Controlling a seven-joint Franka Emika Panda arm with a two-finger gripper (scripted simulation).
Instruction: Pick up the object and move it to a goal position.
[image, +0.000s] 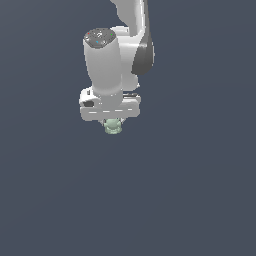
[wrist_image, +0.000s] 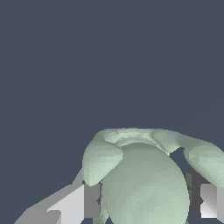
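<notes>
Fingers (wrist_image: 83, 203) of the gripper (image: 113, 125) pinch the mint-green object (image: 114, 128) from both sides.

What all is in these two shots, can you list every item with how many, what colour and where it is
figurine: one, pale mint green, lumpy with rounded knobs, directly under the gripper in the exterior view; fills the wrist view between the two fingers.
surface: one, plain dark blue-grey, filling the background of both views; whether the figurine touches it cannot be told.
gripper: one, white body, with the fingers light grey and close on either side of the figurine; it looks gripped, but contact is not clear.
arm: one, white with dark grey joints, coming down from the top of the exterior view to the gripper.
</notes>
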